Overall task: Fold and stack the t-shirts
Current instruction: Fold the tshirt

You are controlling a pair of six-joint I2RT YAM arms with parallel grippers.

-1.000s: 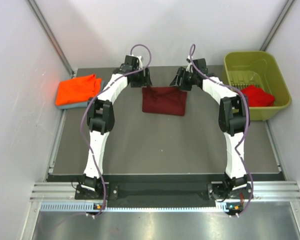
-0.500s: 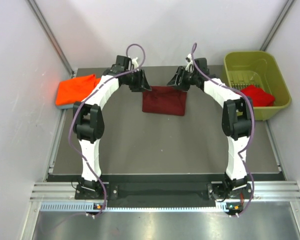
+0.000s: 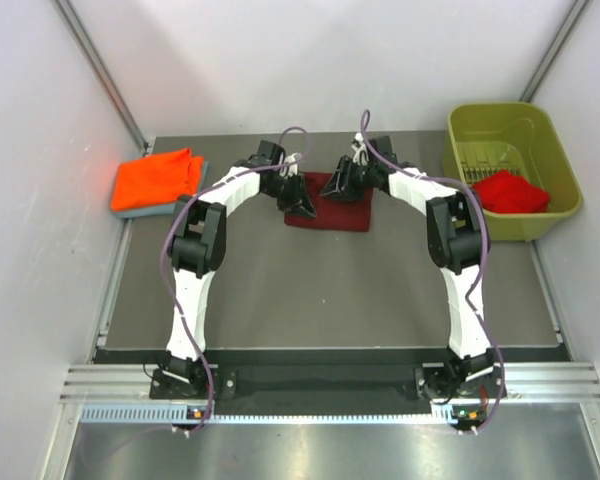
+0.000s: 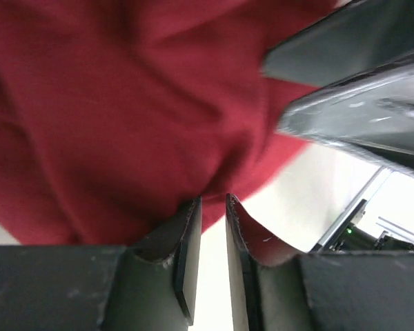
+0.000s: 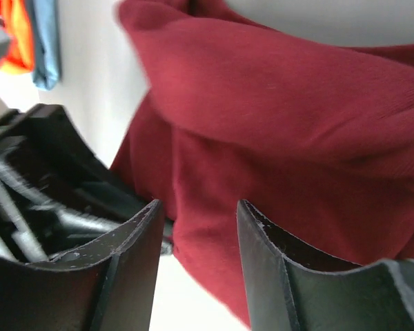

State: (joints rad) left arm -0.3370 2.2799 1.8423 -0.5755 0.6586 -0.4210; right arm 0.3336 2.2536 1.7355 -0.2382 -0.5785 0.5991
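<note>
A folded dark maroon t-shirt lies at the back middle of the table. Both grippers are down on its middle. My left gripper is at its left part. In the left wrist view its jaws stand a narrow gap apart, with the maroon cloth just at the tips. My right gripper is open, with a bulging fold of maroon cloth between and beyond its fingers. An orange t-shirt lies on a grey-blue one at the back left. A red t-shirt lies in the bin.
The olive-green plastic bin stands at the back right, against the right wall. White walls close in the table on three sides. The two gripper heads are close together, the right one showing in the left wrist view.
Both grippers have swung inward from the shirt's back corners and come down onto its middle. The left jaws have narrowed a lot, the right ones slightly. The cloth is now bunched there.
</note>
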